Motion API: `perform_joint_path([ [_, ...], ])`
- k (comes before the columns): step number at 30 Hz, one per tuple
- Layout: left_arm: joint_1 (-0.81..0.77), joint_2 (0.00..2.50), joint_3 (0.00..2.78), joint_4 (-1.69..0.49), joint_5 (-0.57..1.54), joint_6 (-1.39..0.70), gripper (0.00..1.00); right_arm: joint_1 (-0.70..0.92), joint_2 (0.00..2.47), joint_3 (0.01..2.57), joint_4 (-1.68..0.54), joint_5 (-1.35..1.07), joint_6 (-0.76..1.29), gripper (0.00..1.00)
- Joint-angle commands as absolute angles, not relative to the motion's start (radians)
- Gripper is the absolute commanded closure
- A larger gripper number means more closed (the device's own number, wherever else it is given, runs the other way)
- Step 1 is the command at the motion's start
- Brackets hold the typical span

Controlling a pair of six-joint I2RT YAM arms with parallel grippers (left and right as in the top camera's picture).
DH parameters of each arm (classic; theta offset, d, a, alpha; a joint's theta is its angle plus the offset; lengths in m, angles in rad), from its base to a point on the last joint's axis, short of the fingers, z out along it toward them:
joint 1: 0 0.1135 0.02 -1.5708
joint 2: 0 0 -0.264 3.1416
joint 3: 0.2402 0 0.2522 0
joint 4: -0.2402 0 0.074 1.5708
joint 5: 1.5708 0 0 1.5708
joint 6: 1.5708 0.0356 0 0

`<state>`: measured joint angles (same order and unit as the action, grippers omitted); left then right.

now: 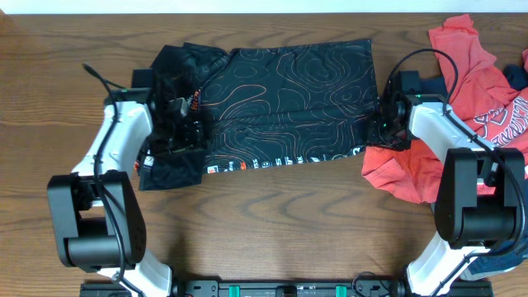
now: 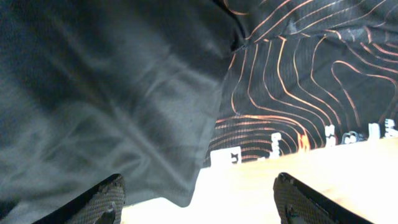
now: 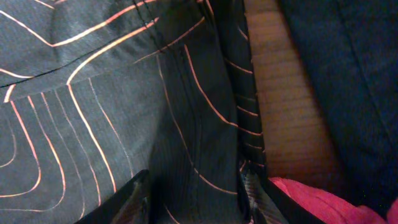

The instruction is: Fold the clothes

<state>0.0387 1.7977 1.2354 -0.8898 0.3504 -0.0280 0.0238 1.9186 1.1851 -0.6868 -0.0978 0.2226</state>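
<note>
The black jersey (image 1: 289, 91) with thin orange contour lines lies spread across the middle of the table, its left part folded over and showing a plain dark inside. My left gripper (image 1: 195, 125) hovers over that folded left part. In the left wrist view its fingers (image 2: 199, 202) are wide open, with the dark inner cloth (image 2: 112, 99) just ahead of them and nothing between them. My right gripper (image 1: 382, 120) is at the jersey's right edge. In the right wrist view its fingers (image 3: 194, 198) are part open, closing on a raised fold of the jersey (image 3: 186, 124).
A red tee (image 1: 466, 91) lies crumpled at the right, under and beside my right arm, and also shows in the right wrist view (image 3: 323, 202). A navy garment (image 1: 518, 74) lies past it at the right edge. Bare wooden table (image 1: 272, 223) lies in front of the jersey.
</note>
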Motion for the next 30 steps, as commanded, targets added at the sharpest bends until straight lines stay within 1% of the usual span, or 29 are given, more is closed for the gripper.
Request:
perform_joint_path([
  [1,0.002,1.781,1.187,-0.859,0.293,-0.017,0.23,0.036,1.925,1.158,-0.69,-0.079,0.22,0.54],
  [4,-0.017,1.792,1.155,-0.831,0.246,-0.017,0.26,0.036,1.925,1.158,-0.693,-0.08,0.22,0.55],
  [5,-0.021,1.794,1.143,-0.821,0.232,-0.017,0.28,0.036,1.925,1.158,-0.693,-0.079,0.22,0.55],
  [6,-0.025,1.795,1.132,-0.811,0.224,-0.017,0.32,0.036,1.925,1.158,-0.693,-0.08,0.22,0.55],
  [9,-0.034,1.795,1.106,-0.796,0.215,-0.016,0.34,0.036,1.925,1.158,-0.693,-0.079,0.22,0.55],
  [11,-0.037,1.795,1.098,-0.797,0.192,-0.017,0.44,0.036,1.925,1.158,-0.693,-0.079,0.22,0.55],
  [12,-0.037,1.795,1.097,-0.799,0.189,-0.016,0.45,0.036,1.925,1.158,-0.693,-0.079,0.22,0.55],
  [23,-0.07,1.795,1.037,-0.77,0.19,-0.028,0.45,0.036,1.925,1.158,-0.696,-0.079,0.22,0.55],
  [24,-0.076,1.795,1.037,-0.771,0.19,-0.028,0.47,0.036,1.925,1.158,-0.696,-0.079,0.22,0.55],
  [26,-0.088,1.795,1.037,-0.771,0.189,-0.028,0.63,0.036,1.925,1.158,-0.697,-0.079,0.22,0.55],
  [28,-0.091,1.795,1.037,-0.772,0.189,-0.028,0.85,0.036,1.925,1.158,-0.699,-0.079,0.22,0.55],
  [29,-0.091,1.795,1.037,-0.772,0.189,-0.028,0.94,0.036,1.925,1.158,-0.7,-0.079,0.22,0.55],
  [30,-0.091,1.795,1.04,-0.772,0.189,-0.028,0.94,0.036,1.925,1.158,-0.701,-0.079,0.22,0.55],
])
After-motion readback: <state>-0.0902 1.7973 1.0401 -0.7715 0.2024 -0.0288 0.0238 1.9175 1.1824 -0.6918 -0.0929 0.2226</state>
